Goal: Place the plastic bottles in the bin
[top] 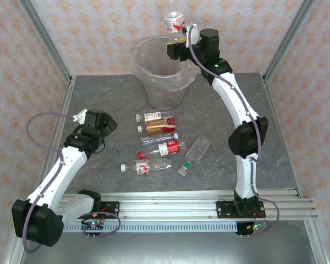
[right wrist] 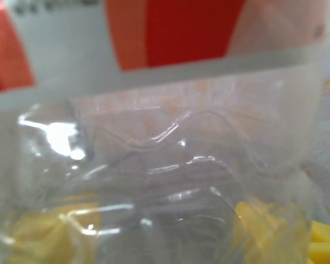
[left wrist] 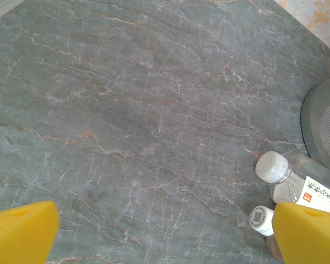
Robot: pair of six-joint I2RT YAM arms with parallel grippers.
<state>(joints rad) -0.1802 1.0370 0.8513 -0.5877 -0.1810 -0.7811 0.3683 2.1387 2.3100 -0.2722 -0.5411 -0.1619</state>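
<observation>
Bottle, red-white label, hangs high in the right gripper over the far right part of the bin, which stands at the middle of the table's far edge. In the right wrist view its clear body sits between the yellow pads. Whether they press on it or stand loose around it I cannot tell.

The step in hand looks like the drop. To do it well, the bottle should be squarely over the mouth before the jaws part, since it looks nearer the far rim than the centre. The jaws should then open fully, so the light, slippery body falls free and does not hang on a pad. The arm should leave upward, clear of the bag folded over the rim, which would probably snag easily.

Six more bottles lie on their sides in a loose cluster at mid-table, just on the near side of the bin, a green-capped one slightly to the right. The left gripper hovers wide open and empty toward the left edge. Its wrist view catches two white caps near the bin's wall.

The table is grey, marble-veined and flat. Cream patterned walls and metal posts close it in, and a metal rail runs along the near edge.
</observation>
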